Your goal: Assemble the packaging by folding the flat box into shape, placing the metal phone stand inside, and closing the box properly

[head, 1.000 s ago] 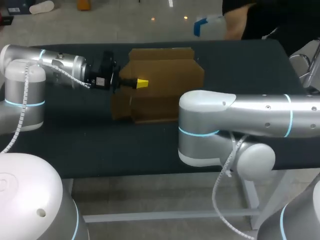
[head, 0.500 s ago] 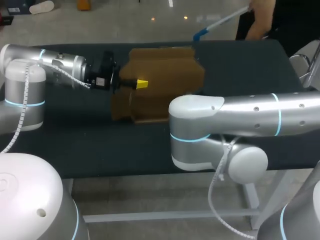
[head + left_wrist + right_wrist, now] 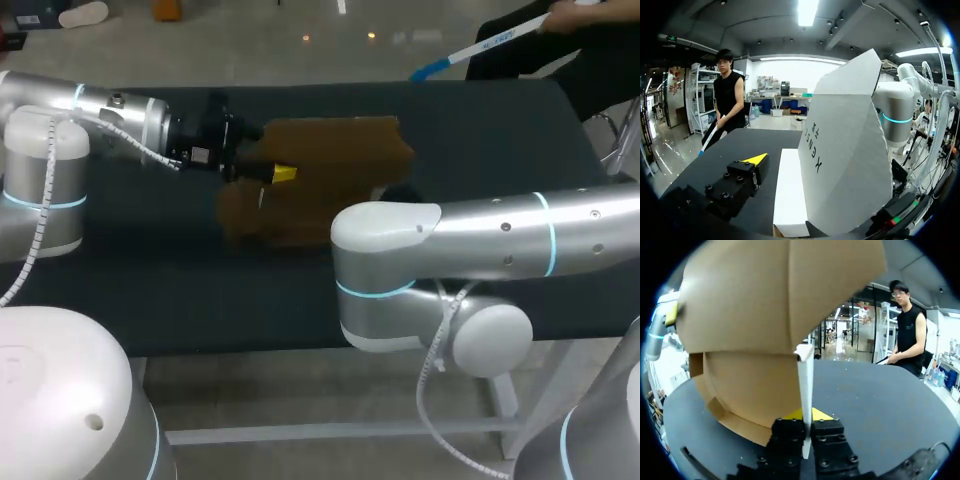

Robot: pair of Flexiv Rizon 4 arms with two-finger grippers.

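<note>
**A:** Where do we have the cardboard box?

**B:** In the middle of the dark counter, half folded. In the head view its long axis runs side to side across the counter. One end points toward our left arm, the other toward our right arm.

**A:** Which way do its faces point?

**B:** The brown inside faces the right wrist camera and the white outside faces the left one. In the left wrist view a white panel stands up, tilted. A narrow white flap lies flat at its foot.

**A:** What does our right gripper have?

**B:** It is clamped on a thin wall of the box, seen edge-on. The cardboard rises straight up from between its two black fingers, and both press against it. In the head view the elbow of our right arm hides that gripper.

**A:** And our left gripper?

**B:** It lies over the left part of the box, pointing along the long axis toward the right arm. In its wrist view the upright panel stands near it, with the flat flap between them. The gripper is wide open and not holding the cardboard.
</note>
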